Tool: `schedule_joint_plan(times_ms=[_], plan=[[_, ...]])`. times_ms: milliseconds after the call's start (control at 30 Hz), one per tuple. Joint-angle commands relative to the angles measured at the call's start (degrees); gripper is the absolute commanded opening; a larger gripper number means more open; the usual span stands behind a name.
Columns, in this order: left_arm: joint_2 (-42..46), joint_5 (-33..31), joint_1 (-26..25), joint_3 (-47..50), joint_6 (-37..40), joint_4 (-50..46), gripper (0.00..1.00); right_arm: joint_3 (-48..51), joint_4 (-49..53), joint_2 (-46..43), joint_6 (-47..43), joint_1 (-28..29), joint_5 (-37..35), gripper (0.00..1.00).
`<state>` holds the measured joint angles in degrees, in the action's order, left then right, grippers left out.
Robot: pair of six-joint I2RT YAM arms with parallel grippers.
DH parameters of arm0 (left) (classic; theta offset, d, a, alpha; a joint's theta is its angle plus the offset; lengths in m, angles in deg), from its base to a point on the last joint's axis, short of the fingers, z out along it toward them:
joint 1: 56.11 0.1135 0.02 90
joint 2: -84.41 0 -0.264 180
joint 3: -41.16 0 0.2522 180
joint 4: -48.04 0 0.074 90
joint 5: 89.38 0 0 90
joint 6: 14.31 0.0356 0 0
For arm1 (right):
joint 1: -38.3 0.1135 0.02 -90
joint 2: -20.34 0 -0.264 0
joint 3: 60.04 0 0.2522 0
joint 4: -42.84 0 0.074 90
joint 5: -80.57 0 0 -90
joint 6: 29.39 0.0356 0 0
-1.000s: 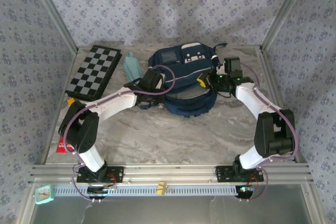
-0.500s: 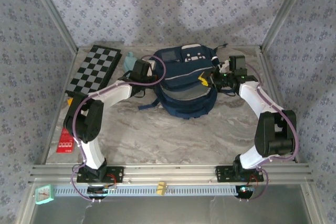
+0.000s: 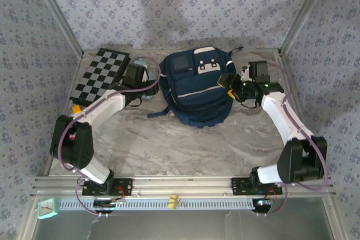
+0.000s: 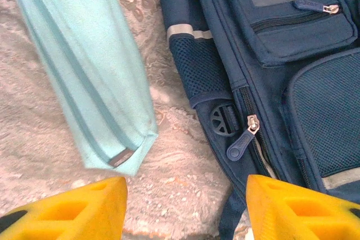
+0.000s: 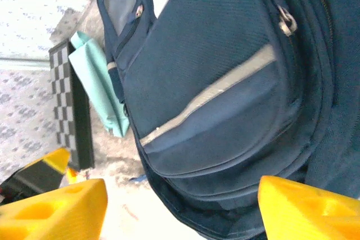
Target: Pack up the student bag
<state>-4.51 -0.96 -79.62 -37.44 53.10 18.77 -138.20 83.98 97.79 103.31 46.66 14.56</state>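
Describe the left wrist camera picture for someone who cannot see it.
A navy student bag lies on a marbled table, with a pale turquoise pouch apart on the picture's left. The yellow fingertips of the left end effector stand open along the bottom edge, holding nothing.

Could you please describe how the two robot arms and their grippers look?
The left arm and right arm have white links, black joints and a purple cable running along them. The left gripper and right gripper have bright yellow, wedge-shaped fingers with moulded recesses.
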Motion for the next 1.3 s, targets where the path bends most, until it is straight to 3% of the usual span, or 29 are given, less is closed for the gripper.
schedule_joint_plan(times_ms=[0, 167, 367, 567, 833, 1000, 1133, 1267], plan=[[1.6, 0.28, 2.09, 1.88, -2.31, -3.69, 0.66, -1.08, 3.6, 0.06, -7.23, 6.39, -10.25, 0.78], [-1.27, 2.06, 7.43, -0.49, -7.03, -7.49, 0.71, -8.67, 0.92, 9.95, -15.21, 19.89, -17.92, 0.84], [4.79, 4.74, 11.77, 4.71, -9.16, -4.69, 0.78, -23.07, -4.74, 28.29, -21.66, 29.52, -21.56, 0.85], [11.04, 4.54, 15.26, 9.63, -12.64, -4.74, 0.84, -45.3, -1.15, 48.09, -28.09, 34.63, -25.11, 0.83], [15.83, 4.76, 18.09, 13.77, -14.14, -4.34, 0.97, -69.96, 4.51, 67.31, -29.76, 34.45, -24.28, 0.75], [15.54, 4.38, 18.8, 14.45, -14.87, -4.74, 0.99, -73.8, 2.06, 72.37, -30.81, 34.87, -21.14, 0.68], [15.19, 4.13, 18.8, 15.0, -14.99, -4.43, 0.99, -76.41, 1.52, 75.48, -31.05, 35.09, -19.51, 0.55], [14.72, 4.83, 18.79, 15.11, -15.18, -4.29, 0.99, -77.45, 1.19, 75.8, -31.24, 35.17, -18.69, 0.27]])
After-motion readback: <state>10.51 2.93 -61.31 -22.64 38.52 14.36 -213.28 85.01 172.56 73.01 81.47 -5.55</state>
